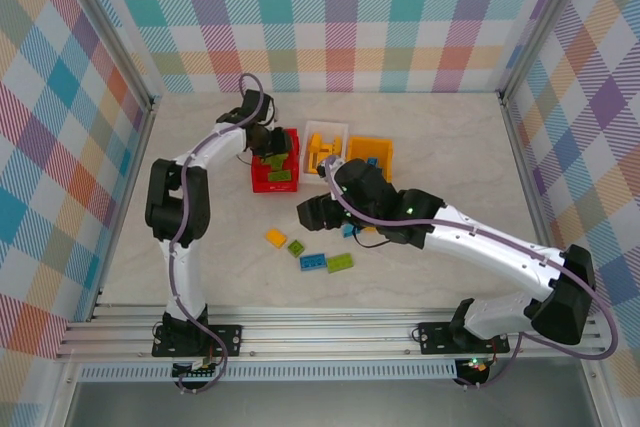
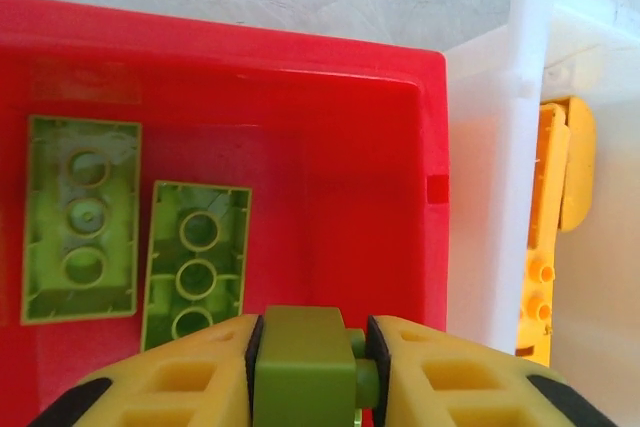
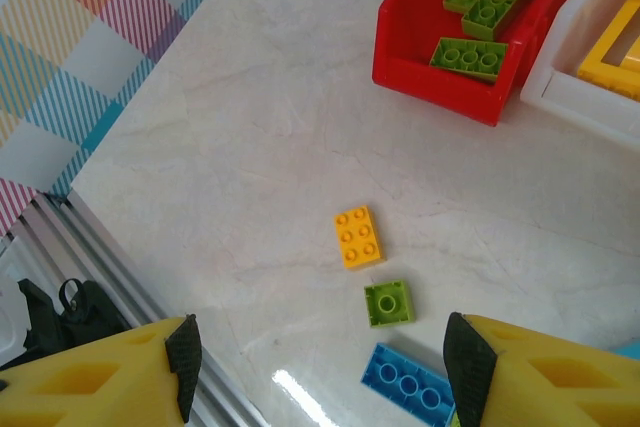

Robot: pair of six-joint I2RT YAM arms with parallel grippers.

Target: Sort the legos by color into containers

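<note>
My left gripper (image 2: 312, 367) hangs over the red container (image 2: 300, 57), opening around a lime green lego (image 2: 305, 362) between its pads. Three more green legos (image 2: 80, 219) (image 2: 195, 262) lie studs-down on the red floor. From above, the left gripper (image 1: 268, 142) is at the red container (image 1: 258, 179), with the white container (image 1: 325, 127) and orange-yellow container (image 1: 370, 142) to its right. My right gripper (image 3: 325, 367) is open and holds nothing, above a loose yellow lego (image 3: 357, 237), a small green lego (image 3: 389, 303) and a blue lego (image 3: 405, 382) on the table.
On the table in front of the containers lie a yellow lego (image 1: 275, 238), a green one (image 1: 296, 246), a blue one (image 1: 312, 262) and another green one (image 1: 339, 262). Yellow pieces (image 2: 555, 207) sit in the white container (image 2: 490, 177). A metal rail (image 3: 120, 277) borders the table's near edge.
</note>
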